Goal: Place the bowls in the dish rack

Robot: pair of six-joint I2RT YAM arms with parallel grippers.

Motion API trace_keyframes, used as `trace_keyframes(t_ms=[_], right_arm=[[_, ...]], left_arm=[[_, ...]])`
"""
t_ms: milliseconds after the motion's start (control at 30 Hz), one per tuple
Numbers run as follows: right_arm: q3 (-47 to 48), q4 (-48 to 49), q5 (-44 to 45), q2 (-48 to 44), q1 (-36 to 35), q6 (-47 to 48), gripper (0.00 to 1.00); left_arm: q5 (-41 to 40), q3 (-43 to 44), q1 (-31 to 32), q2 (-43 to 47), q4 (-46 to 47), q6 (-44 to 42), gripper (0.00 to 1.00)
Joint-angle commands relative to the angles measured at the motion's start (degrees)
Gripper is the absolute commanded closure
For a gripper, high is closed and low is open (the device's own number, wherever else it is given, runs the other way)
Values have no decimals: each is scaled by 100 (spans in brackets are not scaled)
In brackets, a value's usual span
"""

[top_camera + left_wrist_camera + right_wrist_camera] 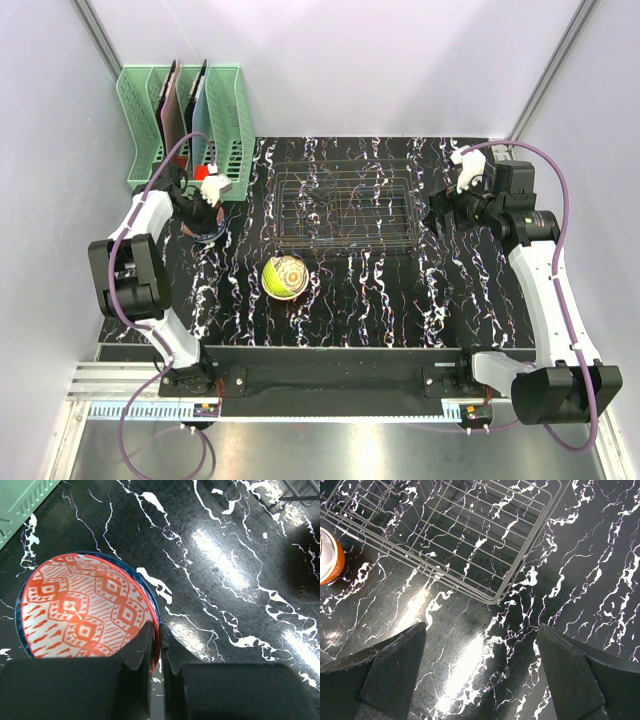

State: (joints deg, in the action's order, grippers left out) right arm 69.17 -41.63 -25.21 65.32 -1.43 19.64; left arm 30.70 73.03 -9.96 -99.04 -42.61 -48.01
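Note:
A white bowl with red-orange pattern [80, 610] sits in a blue bowl on the black marbled table at the left, small in the top view [208, 233]. My left gripper [159, 647] is shut on its right rim, one finger inside and one outside; in the top view the left gripper [204, 213] is over it. A lime green bowl [272, 280] with another bowl nested in it stands in front of the dark wire dish rack [345, 205]. My right gripper [480, 650] is open and empty just right of the rack's corner [495, 597]. An orange bowl [335, 562] shows at the left edge.
A tall mint-green slotted holder [185, 120] with flat dark items stands at the back left, just behind the left gripper; its corner shows in the left wrist view [20, 500]. Grey walls close in the table on three sides.

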Motion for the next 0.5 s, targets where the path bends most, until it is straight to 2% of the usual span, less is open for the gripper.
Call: trace_keyframes(t_ms=[0,267,467], right_arm=[[79,128,-238,33,11,-153,0],[351,120,-590,323,11,-566,0],[1027,120,-1011,710,3,-1276,0]], left_arm=[[349,194,38,429,-107,20,100],[297,334,125,1009,-107,-77,100],[-116,361,467,1667,-107,-349,100]])
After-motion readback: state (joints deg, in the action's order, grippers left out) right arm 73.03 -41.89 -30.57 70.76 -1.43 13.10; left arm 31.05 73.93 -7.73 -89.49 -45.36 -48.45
